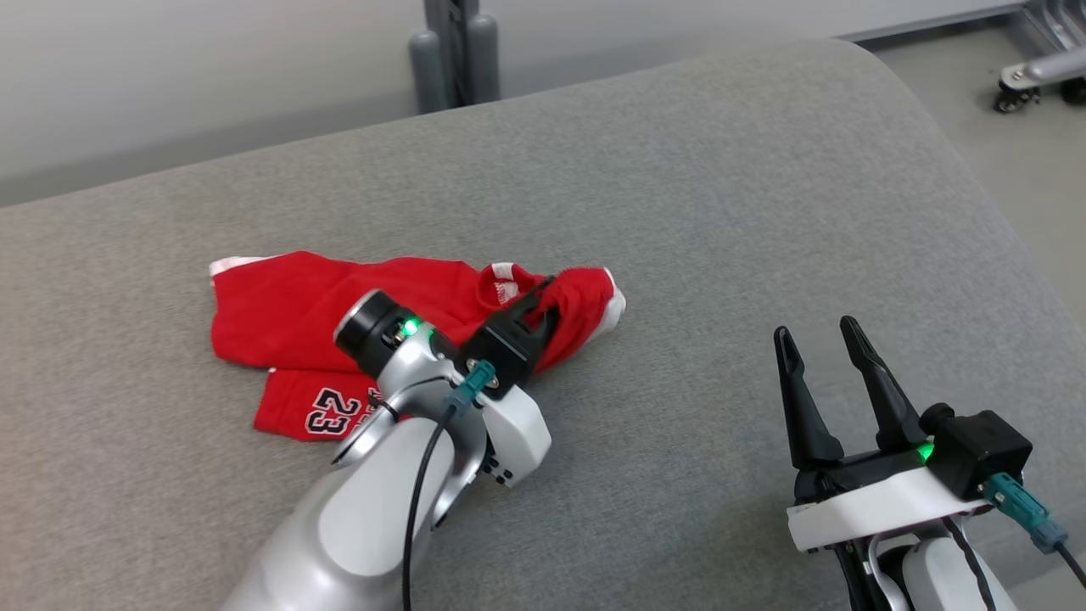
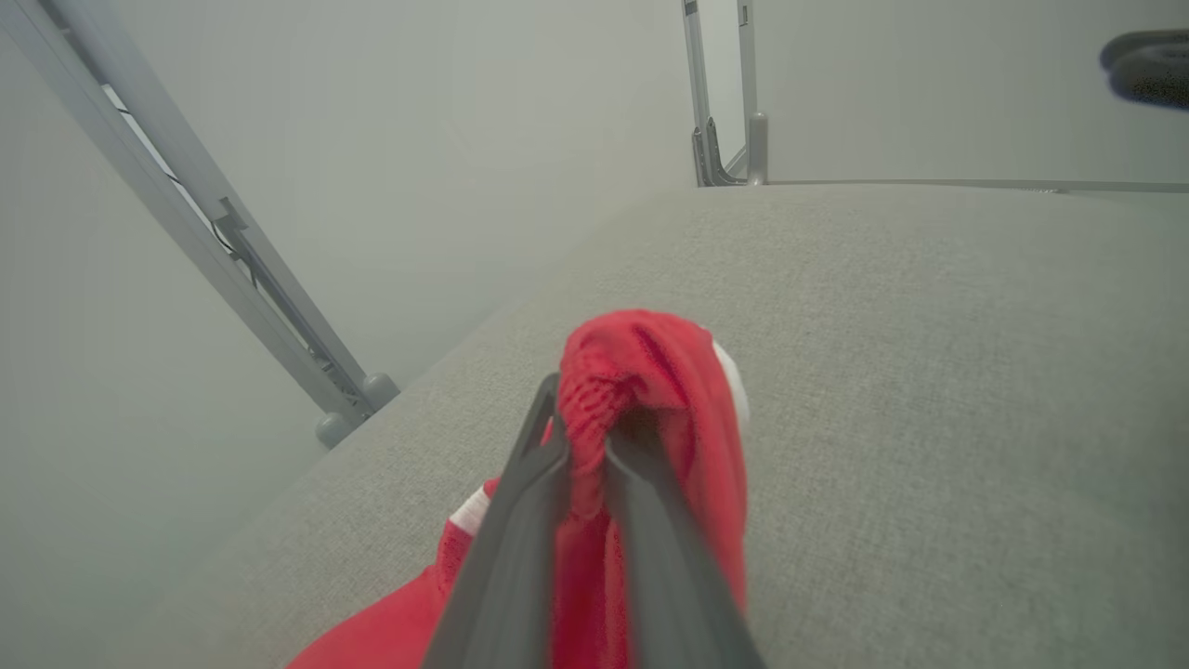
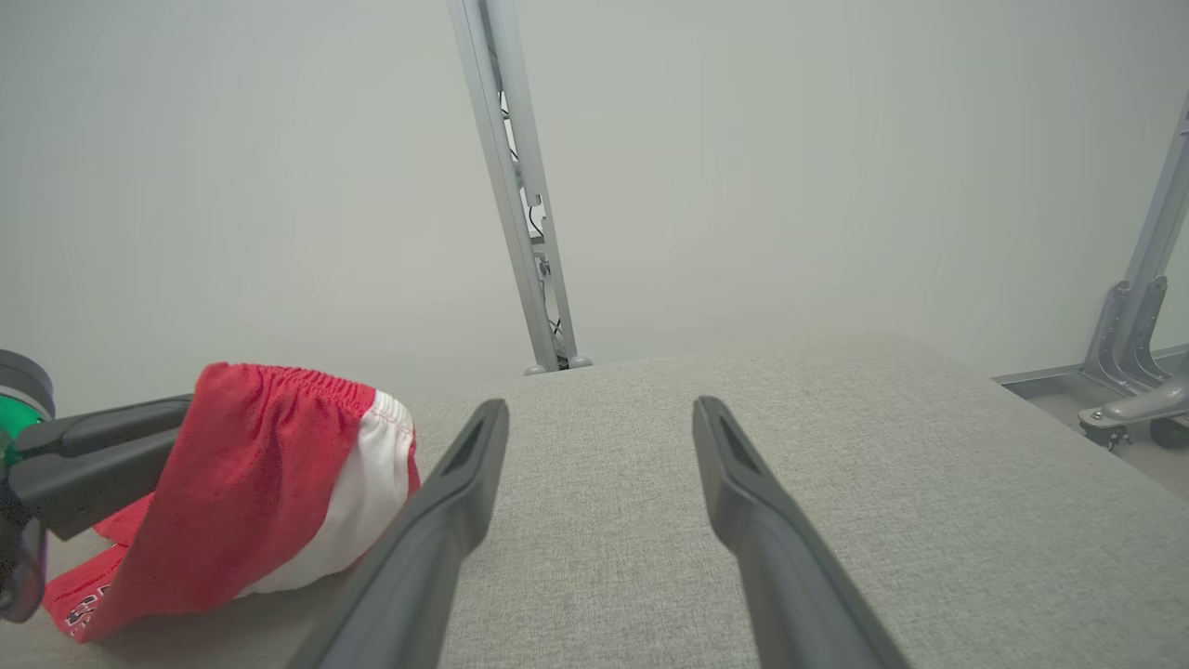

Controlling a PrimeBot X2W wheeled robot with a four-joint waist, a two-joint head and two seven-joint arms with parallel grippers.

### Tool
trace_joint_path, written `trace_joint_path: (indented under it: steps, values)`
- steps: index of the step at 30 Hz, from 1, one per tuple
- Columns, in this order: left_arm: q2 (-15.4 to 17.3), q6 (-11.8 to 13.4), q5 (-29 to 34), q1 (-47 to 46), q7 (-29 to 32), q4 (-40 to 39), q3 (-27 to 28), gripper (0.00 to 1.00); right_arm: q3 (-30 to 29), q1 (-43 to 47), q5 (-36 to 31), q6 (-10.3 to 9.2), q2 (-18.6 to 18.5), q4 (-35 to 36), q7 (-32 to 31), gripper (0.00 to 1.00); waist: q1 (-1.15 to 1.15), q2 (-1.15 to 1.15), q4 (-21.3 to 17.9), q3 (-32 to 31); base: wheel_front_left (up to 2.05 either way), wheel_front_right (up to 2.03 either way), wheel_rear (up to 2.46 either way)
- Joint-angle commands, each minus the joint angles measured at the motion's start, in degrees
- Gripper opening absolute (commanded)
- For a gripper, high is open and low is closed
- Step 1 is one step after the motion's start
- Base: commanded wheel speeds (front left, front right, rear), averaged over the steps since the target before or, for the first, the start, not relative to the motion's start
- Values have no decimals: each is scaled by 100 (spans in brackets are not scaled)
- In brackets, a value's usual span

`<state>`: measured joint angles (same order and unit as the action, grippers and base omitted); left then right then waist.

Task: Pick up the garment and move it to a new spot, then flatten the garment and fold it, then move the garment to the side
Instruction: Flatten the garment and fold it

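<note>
Nearby, the right claw (image 1: 814, 329) sits spread beside the garment (image 1: 280, 314).

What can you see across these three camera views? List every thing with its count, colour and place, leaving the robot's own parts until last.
garment: one, red with white trim and a number 23, crumpled on the surface's left part
padded surface: one, grey, under the garment
frame posts: two in the right wrist view, grey metal, beyond the far edge
castor: one, dark, on the floor, far right
left gripper: one, dark fingers, shut on the garment's elastic edge
right gripper: one, dark fingers, open over bare surface, right side
</note>
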<state>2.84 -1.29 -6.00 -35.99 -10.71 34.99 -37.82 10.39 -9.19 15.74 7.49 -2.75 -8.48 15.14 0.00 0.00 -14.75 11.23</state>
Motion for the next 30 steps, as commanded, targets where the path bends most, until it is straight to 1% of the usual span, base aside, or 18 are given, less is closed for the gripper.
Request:
trace_joint_path:
  steps: [1, 5, 9, 10, 11, 16, 19, 22, 25, 27, 30]
  values:
    - [25, 19, -89, -55, -49, 47, -97, 0, 11, -84, 42, 1, -28, 9, 7, 100, 0, 0, -174, 120, 0, 0, 0]
    - [17, 152, -370, -176, -141, 9, -720, 0, 47, -121, 153, 1, -29, -11, 7, 100, 0, 0, -409, 216, 0, 0, 0]
    - [19, 253, -703, -275, -161, -13, -1307, 0, 72, -165, 237, 1, -28, -52, 7, 100, 0, 0, -556, 242, 0, 0, 0]
    - [20, 300, -825, -293, -175, -21, -1389, 45, 72, -168, 251, 1, -28, -62, 7, 100, 0, 0, -574, 239, 0, 0, 0]
    - [21, 360, -918, -320, -185, -8, -1471, 100, 71, -173, 260, 1, -27, -70, 6, 100, 0, 0, -586, 234, 0, 0, 0]
    - [21, 565, -1204, -413, -217, 259, -1817, 100, -26, -166, 246, 1, -29, -95, 7, 100, 0, 0, -504, 134, 0, 0, 0]
    - [19, 713, -1453, -480, -310, 428, -1830, 100, -90, -164, 165, 1, -28, -88, 7, 100, 0, 0, -326, -8, 0, 0, 0]
    - [19, 860, -1642, -471, -388, 487, -1692, 100, -147, -157, 78, 1, -28, -77, 7, 100, 0, 0, -125, -120, 0, 0, 0]
    - [42, 999, -1776, -418, -435, 484, -1423, 100, -206, -121, -20, 1, -30, -102, 7, 100, 0, 0, 132, -249, 0, 0, 0]
    - [163, 1080, -1806, -303, -445, 326, -1197, 100, -250, -77, -103, 1, -28, -137, 7, 100, 0, 0, 325, -335, 0, 0, 0]
    - [530, 1264, -1755, 23, -445, -131, -768, 100, -222, -38, -214, 1, -29, -249, 7, 100, 0, 0, 594, -440, 0, 0, 0]
